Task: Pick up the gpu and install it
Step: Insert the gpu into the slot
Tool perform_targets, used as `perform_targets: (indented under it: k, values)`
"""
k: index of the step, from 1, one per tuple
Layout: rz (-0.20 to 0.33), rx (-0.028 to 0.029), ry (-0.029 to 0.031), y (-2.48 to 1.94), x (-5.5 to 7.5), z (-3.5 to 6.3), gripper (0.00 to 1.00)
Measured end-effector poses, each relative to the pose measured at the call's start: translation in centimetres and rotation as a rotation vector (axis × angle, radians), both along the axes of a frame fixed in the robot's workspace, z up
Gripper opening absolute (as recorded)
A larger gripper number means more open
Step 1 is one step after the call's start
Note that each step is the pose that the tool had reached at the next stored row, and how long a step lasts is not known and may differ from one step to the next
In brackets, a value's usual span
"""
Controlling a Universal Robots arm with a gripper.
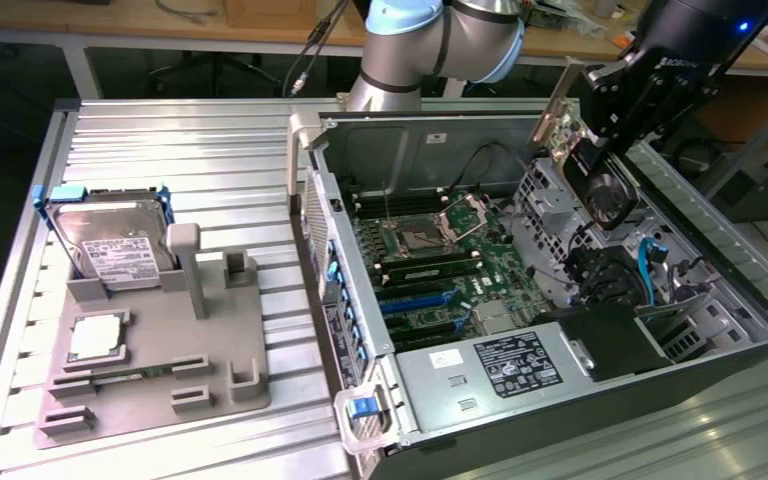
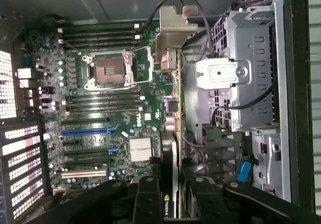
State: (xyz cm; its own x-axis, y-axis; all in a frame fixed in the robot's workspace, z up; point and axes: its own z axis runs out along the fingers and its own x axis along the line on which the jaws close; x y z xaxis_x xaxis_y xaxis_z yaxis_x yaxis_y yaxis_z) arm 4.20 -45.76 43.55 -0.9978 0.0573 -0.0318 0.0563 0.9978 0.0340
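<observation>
The jaws are clenched on the gpu [image 1: 607, 196], held on edge and tilted above the open tower case [image 1: 411, 150]. The exterior view gives the card's broad face: a black cooler with a round fan, and a thin silver bracket [image 1: 554, 100] slanting up beyond the jaws. The wrist view gives the card edge-on instead, a narrow green-and-black strip. It runs away from the two black fingers [image 2: 147, 196] that flank it and ends in the folded bracket tab. Beneath the jaws lies the green motherboard [image 2: 125, 118], with a square empty CPU socket [image 2: 108, 71], a finned silver heatsink [image 2: 140, 147] and a blue slot [image 2: 85, 131]. Well away from the jaws, on the ribbed aluminium surface [image 1: 171, 150], a grey moulded fixture [image 1: 224, 350] carries a silver hard drive [image 1: 117, 250] and a small square CPU chip [image 1: 96, 338].
</observation>
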Motion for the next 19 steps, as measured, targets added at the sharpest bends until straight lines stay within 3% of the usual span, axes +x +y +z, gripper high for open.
perform_targets:
  k: [5,19]
  values:
    - [0.071,0.0001,0.0,0.0,-0.12,0.0,0.27]
    - [0.202,0.0,0.0,0.0,-0.32,0.0,0.27]
